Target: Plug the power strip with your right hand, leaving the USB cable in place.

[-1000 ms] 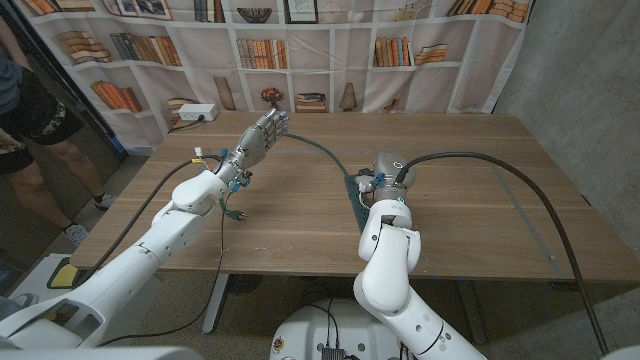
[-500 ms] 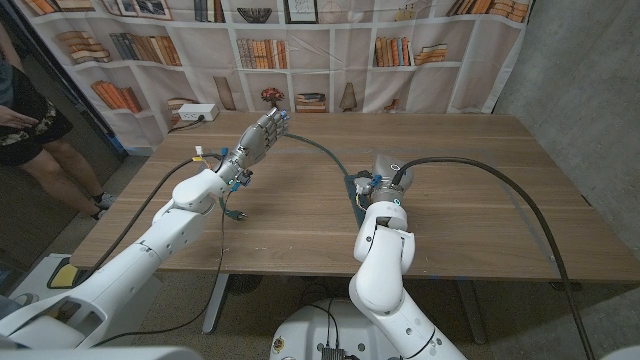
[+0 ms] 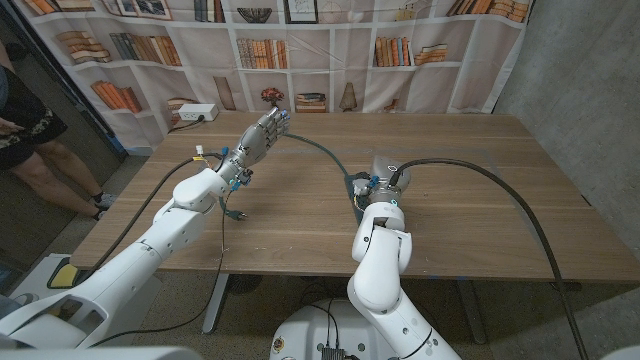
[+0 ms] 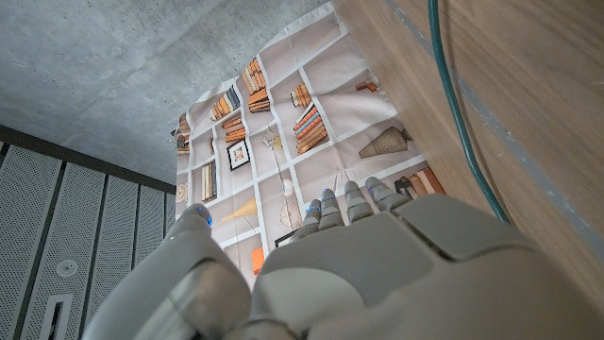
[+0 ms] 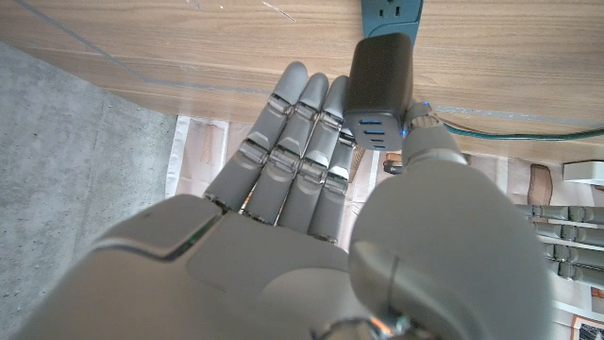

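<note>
Black charger block sits pinched between the thumb and the straight, close-set fingers of the right hand, its end just beside the dark green power strip on the wooden table. Contact between block and strip cannot be told. Left hand hovers over the far table, fingers extended and together, holding nothing. Green cable crosses the wood.

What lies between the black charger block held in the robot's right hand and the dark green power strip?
Nothing visible separates the black charger block from the power strip; the right wrist view shows it.
</note>
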